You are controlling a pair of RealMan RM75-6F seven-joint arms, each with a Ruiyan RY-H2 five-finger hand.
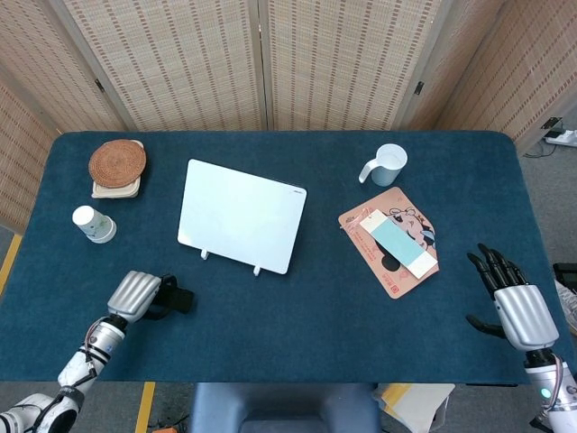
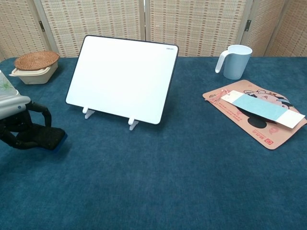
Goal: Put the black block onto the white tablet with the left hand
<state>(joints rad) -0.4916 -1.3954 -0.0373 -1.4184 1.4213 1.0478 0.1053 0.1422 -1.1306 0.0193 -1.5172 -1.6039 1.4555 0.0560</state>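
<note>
The black block (image 1: pixel 181 299) is just above the blue table near its front left edge; the chest view shows the block (image 2: pixel 52 138) low at the left, held just above the cloth. My left hand (image 1: pixel 135 296) grips it, dark fingers (image 2: pixel 37 111) curled over its top. The white tablet (image 1: pixel 242 215) leans on two small white stands behind and to the right of the block, its blank face (image 2: pixel 122 76) tilted back. My right hand (image 1: pixel 512 302) hovers at the front right corner, fingers spread and holding nothing; the chest view does not show it.
A paper cup (image 1: pixel 93 224) stands upside down at the left. A woven coaster on a beige box (image 1: pixel 117 165) sits at the back left. A pale blue mug (image 2: pixel 236 61) and a pink card with a blue-white strip (image 2: pixel 256 112) are at the right.
</note>
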